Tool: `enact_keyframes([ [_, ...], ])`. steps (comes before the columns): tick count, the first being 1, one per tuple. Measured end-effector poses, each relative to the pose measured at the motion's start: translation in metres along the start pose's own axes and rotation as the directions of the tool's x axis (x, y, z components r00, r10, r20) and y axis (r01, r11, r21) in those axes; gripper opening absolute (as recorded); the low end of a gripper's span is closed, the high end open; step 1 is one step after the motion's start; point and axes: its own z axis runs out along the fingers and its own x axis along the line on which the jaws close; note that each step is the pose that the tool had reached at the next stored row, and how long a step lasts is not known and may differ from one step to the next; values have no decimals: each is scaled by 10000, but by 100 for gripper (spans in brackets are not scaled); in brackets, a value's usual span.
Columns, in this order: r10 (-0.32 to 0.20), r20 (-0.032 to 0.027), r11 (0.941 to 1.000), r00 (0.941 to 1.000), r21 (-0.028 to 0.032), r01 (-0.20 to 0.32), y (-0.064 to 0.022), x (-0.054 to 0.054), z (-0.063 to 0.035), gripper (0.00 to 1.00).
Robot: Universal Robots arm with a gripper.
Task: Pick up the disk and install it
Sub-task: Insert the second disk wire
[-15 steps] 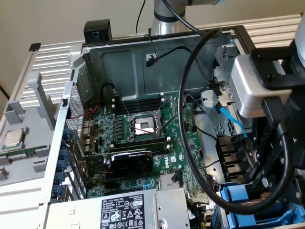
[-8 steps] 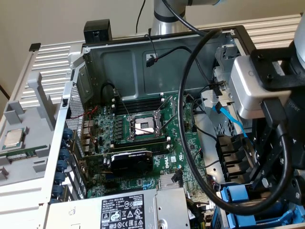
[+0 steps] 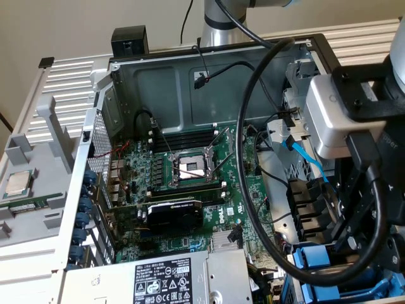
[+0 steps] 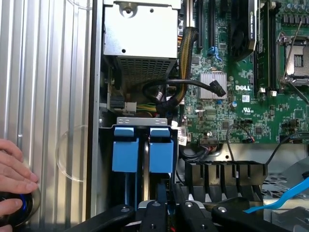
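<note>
Jaws nearly closed, holding nothing. Blue carrier latches [image 4: 143,148] just ahead of the jaws, inside the drive bay.

graphics card [image 3: 174,214] in the case — power supply [image 3: 166,278] beside it

The computer case [image 3: 164,82] is dull grey metal. The board [image 4: 251,111] inside is green and a bit shiny. The drive holders [image 4: 142,150] at 6 o'clock are smooth blue plastic. The thick cable [image 3: 253,190] is shiny black rubber. The gripper [image 4: 166,212] is matt black.
</note>
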Motion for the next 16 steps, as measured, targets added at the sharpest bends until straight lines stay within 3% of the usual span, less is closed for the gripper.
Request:
enact_keyframes([
  [13,-4,3,10000,10000,22,4,18,0,5,18],
  [15,-2,2,10000,10000,23,1,21,0,-2,30],
  [16,-2,2,10000,10000,24,2,22,-1,-5,30],
])
